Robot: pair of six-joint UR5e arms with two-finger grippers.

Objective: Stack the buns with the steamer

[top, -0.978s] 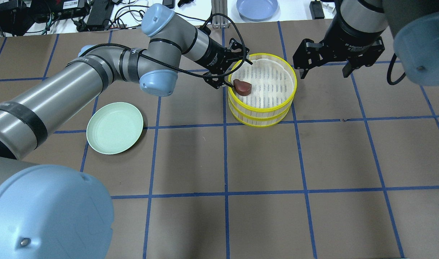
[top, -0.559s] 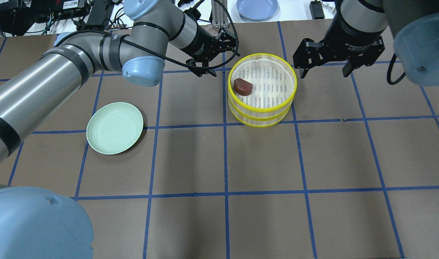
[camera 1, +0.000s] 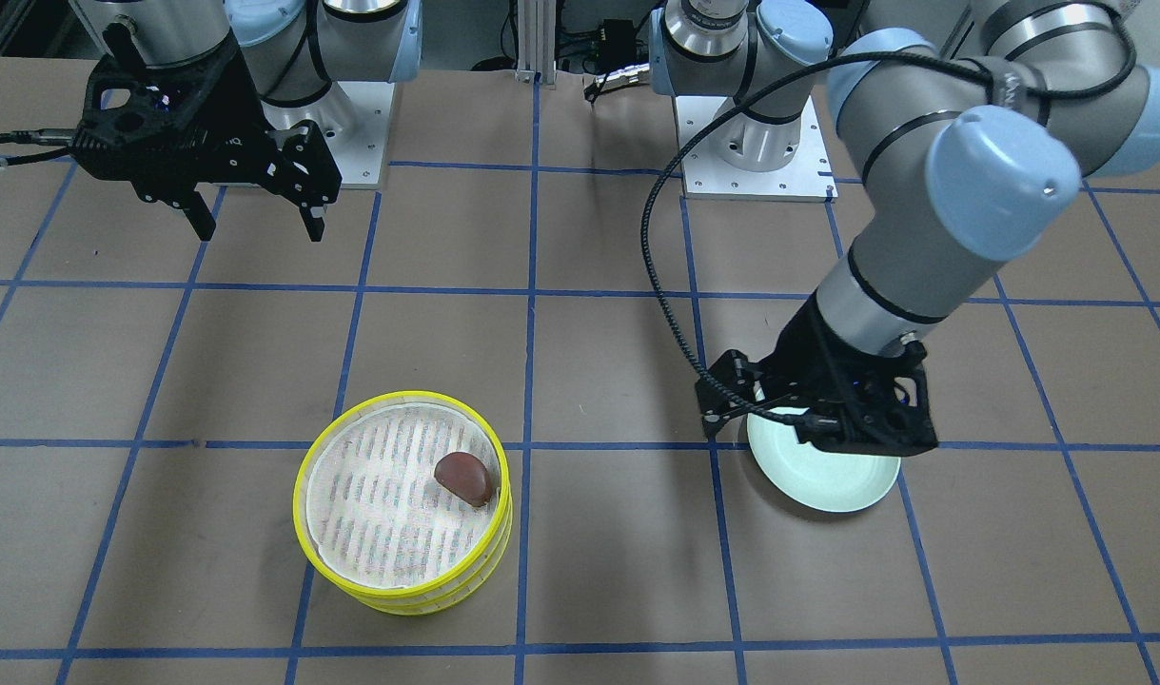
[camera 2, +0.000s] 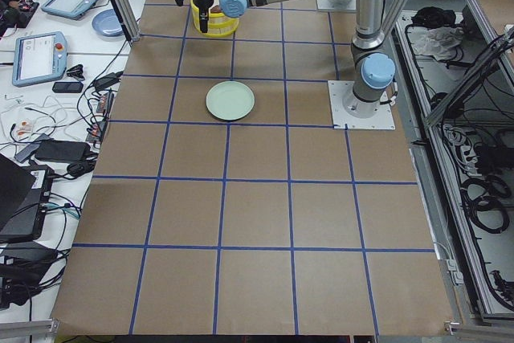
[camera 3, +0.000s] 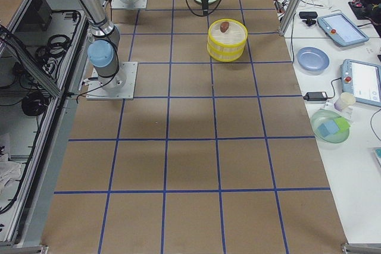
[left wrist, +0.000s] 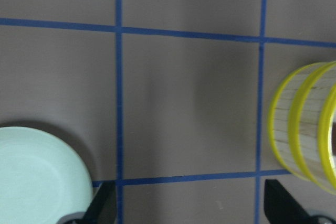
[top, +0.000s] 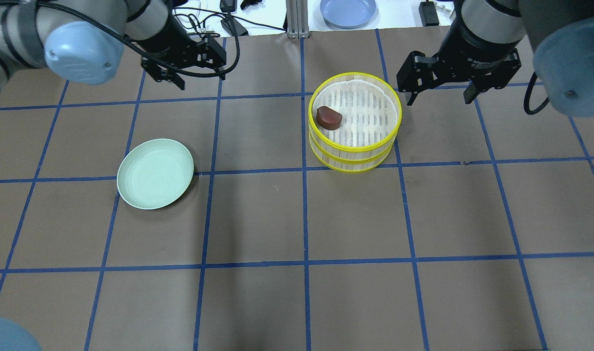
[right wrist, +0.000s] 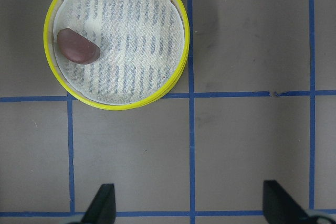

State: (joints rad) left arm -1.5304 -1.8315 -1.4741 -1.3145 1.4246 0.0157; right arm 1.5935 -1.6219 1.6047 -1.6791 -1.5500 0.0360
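Well, the brown bun lies in the steamer — left hand, right hand spread.

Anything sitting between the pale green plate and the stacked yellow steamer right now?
No. The overhead view shows only bare brown table and blue tape lines between plate and steamer; the left wrist view agrees.

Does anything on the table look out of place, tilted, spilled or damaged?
Nothing looks spilled or damaged. The two steamer tiers stand stacked and roughly aligned. The brown bun lies off-centre, close against the top tier's rim. It is the only bun in view.
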